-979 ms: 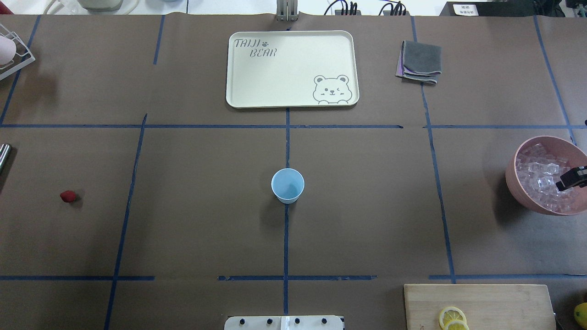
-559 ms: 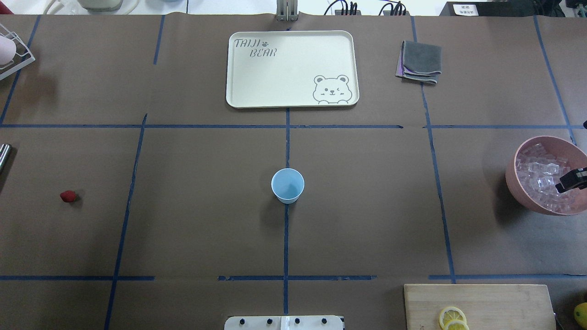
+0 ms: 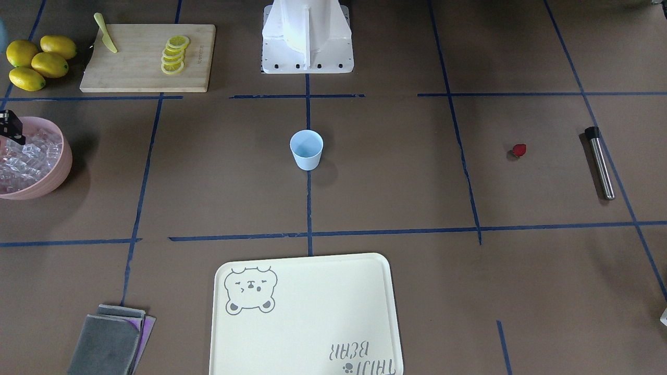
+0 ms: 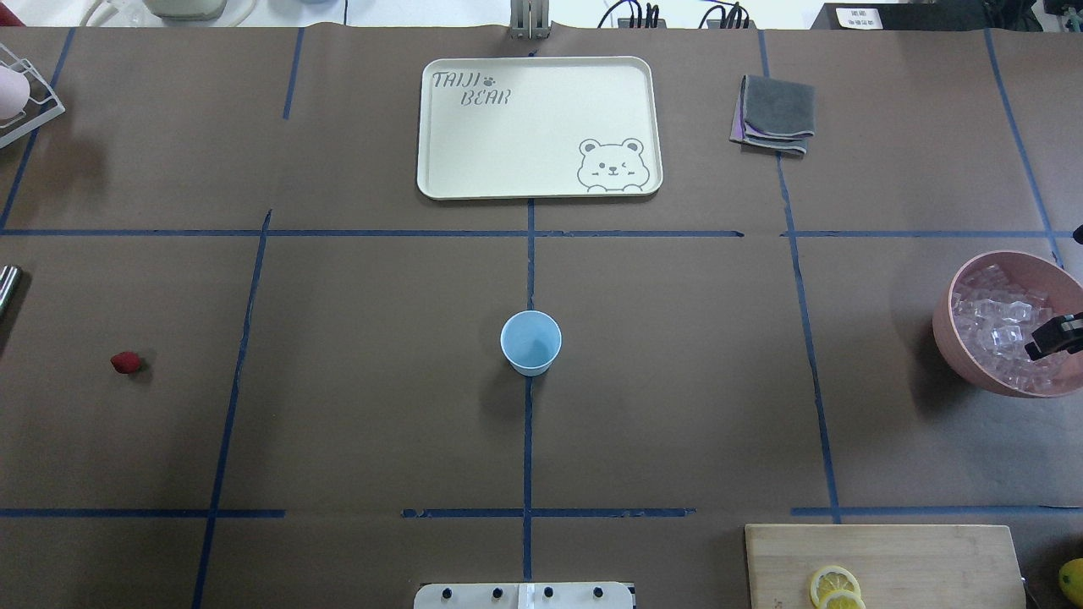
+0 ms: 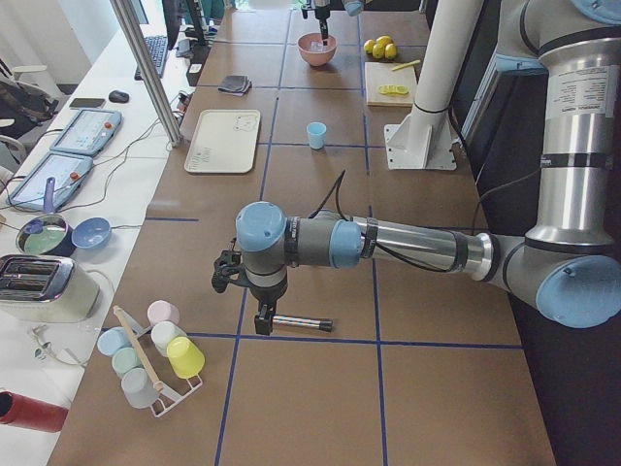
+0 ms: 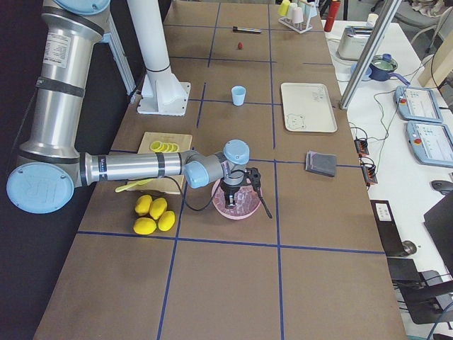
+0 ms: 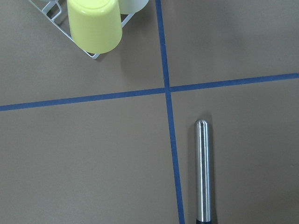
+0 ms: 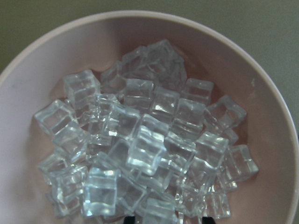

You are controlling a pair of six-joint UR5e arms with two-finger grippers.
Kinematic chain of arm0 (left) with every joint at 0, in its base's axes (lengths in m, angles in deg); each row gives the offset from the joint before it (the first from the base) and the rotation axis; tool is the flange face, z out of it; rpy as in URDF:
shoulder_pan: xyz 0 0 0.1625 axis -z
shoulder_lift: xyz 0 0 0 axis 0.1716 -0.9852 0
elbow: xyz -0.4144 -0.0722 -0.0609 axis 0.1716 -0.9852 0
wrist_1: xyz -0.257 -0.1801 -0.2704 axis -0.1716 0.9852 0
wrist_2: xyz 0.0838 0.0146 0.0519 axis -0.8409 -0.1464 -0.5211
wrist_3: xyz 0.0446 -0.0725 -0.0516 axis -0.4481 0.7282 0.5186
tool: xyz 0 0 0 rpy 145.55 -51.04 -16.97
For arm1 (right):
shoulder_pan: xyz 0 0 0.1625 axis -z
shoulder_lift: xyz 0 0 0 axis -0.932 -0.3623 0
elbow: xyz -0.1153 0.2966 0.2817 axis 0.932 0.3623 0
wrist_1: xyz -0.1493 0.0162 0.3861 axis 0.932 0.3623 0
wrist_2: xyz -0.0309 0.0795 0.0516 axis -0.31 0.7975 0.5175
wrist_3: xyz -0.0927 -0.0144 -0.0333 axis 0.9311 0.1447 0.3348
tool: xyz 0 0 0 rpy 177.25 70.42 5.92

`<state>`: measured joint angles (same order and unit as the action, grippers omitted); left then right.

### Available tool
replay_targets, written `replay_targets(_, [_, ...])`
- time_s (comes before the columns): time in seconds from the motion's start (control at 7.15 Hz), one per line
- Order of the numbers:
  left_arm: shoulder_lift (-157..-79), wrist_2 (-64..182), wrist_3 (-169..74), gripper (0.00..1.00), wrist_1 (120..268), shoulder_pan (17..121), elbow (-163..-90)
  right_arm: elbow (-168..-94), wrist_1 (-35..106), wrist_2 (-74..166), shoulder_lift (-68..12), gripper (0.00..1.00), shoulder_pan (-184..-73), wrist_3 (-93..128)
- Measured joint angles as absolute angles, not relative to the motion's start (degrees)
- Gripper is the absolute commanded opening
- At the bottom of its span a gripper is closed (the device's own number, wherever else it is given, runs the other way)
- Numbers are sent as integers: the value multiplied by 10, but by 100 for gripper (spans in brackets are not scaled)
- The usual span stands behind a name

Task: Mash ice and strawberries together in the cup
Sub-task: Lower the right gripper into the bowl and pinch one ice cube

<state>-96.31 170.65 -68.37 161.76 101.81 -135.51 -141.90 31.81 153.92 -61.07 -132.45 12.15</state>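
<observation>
Cup [image 4: 530,342]: upright on the table [image 4: 355,406], on a blue tape line, mouth up. All places below are taken from the cup.

Strawberry [image 4: 125,363]: lying on the table well off to the robot's left of the cup, alone, touching nothing.

Ice [image 8: 140,149]: a heap of clear cubes in the pink bowl [image 4: 946,334], well off to the robot's right of the cup.

Right gripper [image 4: 1052,338]: over the bowl on the side away from the cup, low among the top cubes. In the wrist view two dark tips just show at the lower edge, set apart, so the jaws read as released. No cube is seen grasped.

Left gripper [image 5: 260,326]: far to the robot's left of the cup, beyond the strawberry, pointing down from high above the table near a steel rod [image 3: 599,162] that lies flat on the table. It shows only in the side view, and the wrist view shows the rod but no fingers. Cannot tell how the jaws stand.

Other items:
- Cream tray [image 4: 541,127] with a bear print: beyond the cup, away from the robot.
- Folded grey cloths [image 4: 774,114]: beyond the cup and to its right.
- Wooden board [image 3: 140,62] with lemon slices [image 3: 174,54] and a pale green knife [image 3: 106,34]: on the robot's side of the cup, to its right.
- Whole lemons [image 3: 36,61]: past the board, farther from the cup.
- Wire rack of cups [image 5: 155,354]: past the rod, farthest left.
</observation>
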Motion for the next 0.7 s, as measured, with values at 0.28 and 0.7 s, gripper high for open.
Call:
replay_targets(0.28, [-963, 1707, -684, 100, 1618, 1018, -1355, -1419, 318, 1540, -610, 50, -1323, 121])
replay_targets(0.7, [-963, 1707, -684, 100, 1618, 1018, -1355, -1419, 318, 1540, -610, 0, -1322, 121])
